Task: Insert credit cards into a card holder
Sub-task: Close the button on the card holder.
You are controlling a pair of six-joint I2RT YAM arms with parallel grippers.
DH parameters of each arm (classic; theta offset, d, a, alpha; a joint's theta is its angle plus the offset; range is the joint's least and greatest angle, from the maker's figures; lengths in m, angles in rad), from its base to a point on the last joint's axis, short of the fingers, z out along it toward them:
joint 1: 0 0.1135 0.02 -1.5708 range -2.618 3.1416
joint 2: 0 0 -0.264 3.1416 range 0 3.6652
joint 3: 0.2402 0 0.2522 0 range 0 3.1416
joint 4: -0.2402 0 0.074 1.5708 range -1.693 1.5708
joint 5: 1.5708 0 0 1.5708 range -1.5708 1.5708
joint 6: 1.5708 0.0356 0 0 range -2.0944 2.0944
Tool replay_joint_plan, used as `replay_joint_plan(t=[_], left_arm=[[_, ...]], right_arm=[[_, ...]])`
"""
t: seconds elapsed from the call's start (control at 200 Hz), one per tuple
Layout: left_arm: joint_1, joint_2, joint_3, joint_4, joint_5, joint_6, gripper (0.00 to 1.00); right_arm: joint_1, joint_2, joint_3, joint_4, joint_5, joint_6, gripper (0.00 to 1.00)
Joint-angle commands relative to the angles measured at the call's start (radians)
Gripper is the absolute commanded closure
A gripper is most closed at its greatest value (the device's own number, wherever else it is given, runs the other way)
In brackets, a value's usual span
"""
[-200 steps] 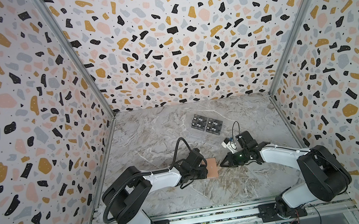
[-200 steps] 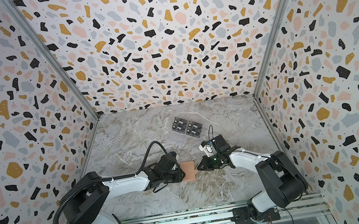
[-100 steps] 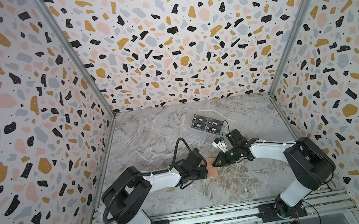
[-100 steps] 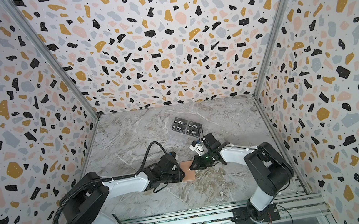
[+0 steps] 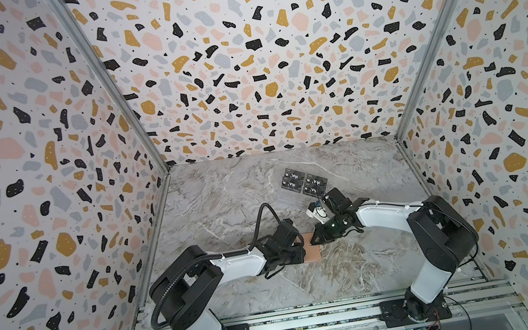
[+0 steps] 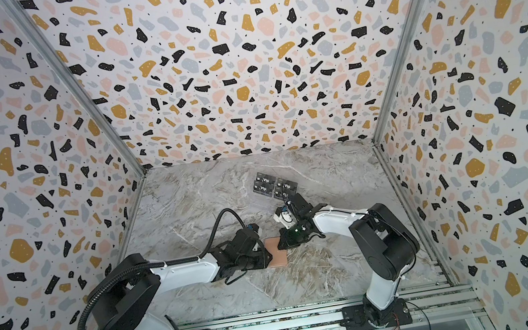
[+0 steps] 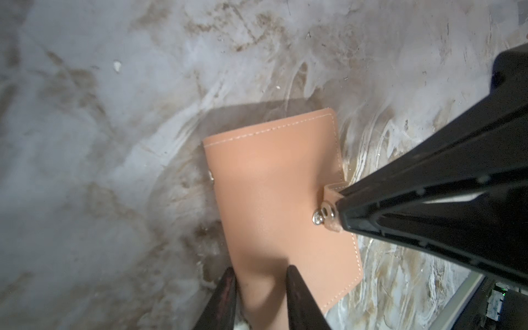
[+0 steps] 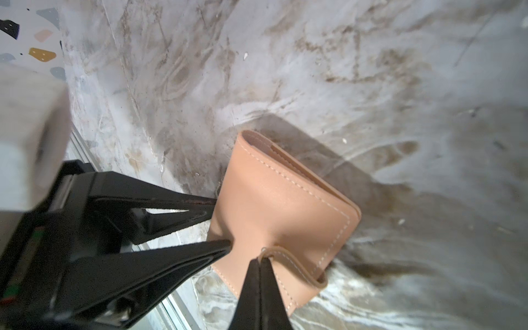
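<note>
Card holder (image 7: 274,200) | clamped between part-spread left gripper (image 7: 260,270) jaws | strap tab (image 8: 298,263) pinched in closed right gripper (image 8: 261,257) | risk: holder dragged out when tab is pulled

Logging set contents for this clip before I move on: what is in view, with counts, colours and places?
card holder: one, salmon pink, folded shut, on the table between the arms
strap tab: one, pink, at the card holder's edge
black cards: four, black with white "Vip", grouped toward the back of the table
gold credit cards: none visible in any view
table: one, grey marble pattern
walls: three, terrazzo pattern, around the table
rails: silver, front edge, under the arm bases
left arm: one, black and white
right arm: one, black and white
left claw: black, part open around an edge of the card holder
right claw: black, shut on the strap tab
</note>
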Motion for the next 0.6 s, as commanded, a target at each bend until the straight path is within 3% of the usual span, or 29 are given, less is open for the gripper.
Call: replay_joint_plan(t=[0.0,0.265,0.591], left_arm=[[-0.007,0.024,-0.043,-0.094,-0.016,-0.001,0.68],[-0.006,0.023,-0.044,-0.093,-0.016,0.000,0.68],[-0.007,0.024,-0.045,-0.092,-0.016,0.000,0.68]], right_arm=[[0.010,0.005,0.035,-0.090,0.080,-0.046,1.00],[0.011,-0.003,0.133,-0.249,0.179,-0.114,1.00],[0.079,0.080,0.193,-0.283,0.178,-0.132,1.00]])
